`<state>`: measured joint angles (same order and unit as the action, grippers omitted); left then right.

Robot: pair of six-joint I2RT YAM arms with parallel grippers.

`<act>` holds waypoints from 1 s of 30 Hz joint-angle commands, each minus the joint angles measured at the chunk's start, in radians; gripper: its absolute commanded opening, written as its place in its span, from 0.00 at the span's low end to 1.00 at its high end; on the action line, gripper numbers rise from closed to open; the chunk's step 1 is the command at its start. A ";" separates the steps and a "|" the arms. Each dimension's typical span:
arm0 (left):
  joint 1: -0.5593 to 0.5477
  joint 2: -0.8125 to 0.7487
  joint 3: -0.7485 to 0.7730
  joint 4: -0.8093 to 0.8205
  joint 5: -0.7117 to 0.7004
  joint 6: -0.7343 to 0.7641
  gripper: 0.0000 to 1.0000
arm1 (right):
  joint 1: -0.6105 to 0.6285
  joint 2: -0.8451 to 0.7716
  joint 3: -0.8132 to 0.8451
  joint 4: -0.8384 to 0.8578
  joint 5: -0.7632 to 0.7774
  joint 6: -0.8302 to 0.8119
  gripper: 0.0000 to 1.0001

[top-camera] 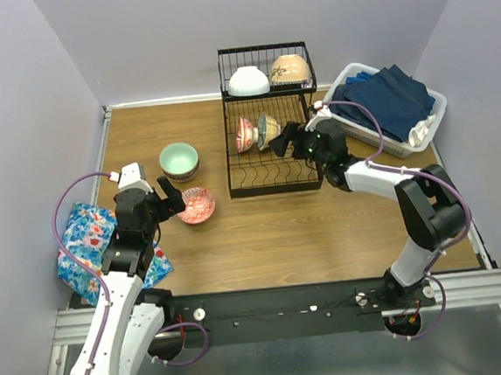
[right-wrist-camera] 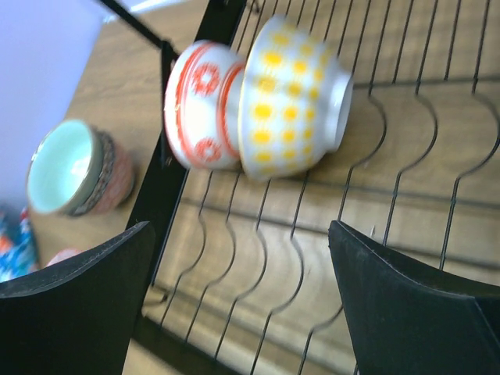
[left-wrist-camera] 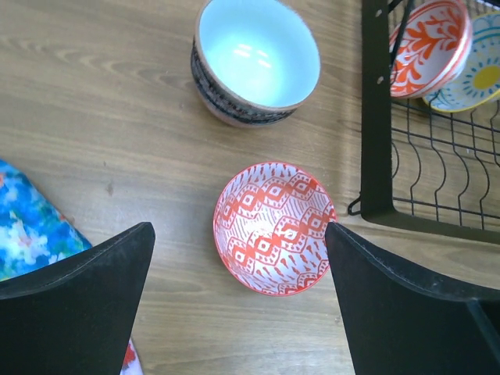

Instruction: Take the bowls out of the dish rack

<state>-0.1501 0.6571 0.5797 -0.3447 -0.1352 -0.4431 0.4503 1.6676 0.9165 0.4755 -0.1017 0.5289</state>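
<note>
1. Near the left edge of the counter (top-camera: 281,237), the left claw (left-wrist-camera: 238,234) hangs open over a round red-patterned ceramic bowl (left-wrist-camera: 273,226).
2. The right claw (right-wrist-camera: 238,230) is open above the black wire dish rack (top-camera: 273,189).
3. Just past it, a yellow-dotted ceramic bowl (right-wrist-camera: 293,98) touches a red-and-white bowl (right-wrist-camera: 201,105). Pinch the yellow bowl's rim and lift slowly.

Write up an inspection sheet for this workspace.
Surface: wooden table, no spills seen.
Job's things: dish rack holds white bowl and beige bowl on its raised shelf, orange-patterned bowl and yellow-dotted bowl on edge in the lower tray; mint-green bowl and red-patterned bowl stand on the table.
Clutter: floral cloth; white basket of blue cloths.
Grippers: left gripper open above the red-patterned bowl; right gripper open near the racked pair.
Cables: purple cables on both arms.
Surroundings: plain walls.
</note>
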 commanded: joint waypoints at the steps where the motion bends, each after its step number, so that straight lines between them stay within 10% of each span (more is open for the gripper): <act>1: 0.003 -0.039 -0.012 0.062 0.054 0.086 0.99 | 0.005 0.108 0.084 0.109 0.121 -0.050 1.00; 30: -0.028 -0.056 -0.032 0.101 0.060 0.083 0.99 | 0.005 0.440 0.278 0.288 0.080 -0.038 0.99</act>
<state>-0.1696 0.6113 0.5640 -0.2699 -0.0921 -0.3695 0.4507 2.0697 1.1664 0.7319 -0.0212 0.5041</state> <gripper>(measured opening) 0.988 0.996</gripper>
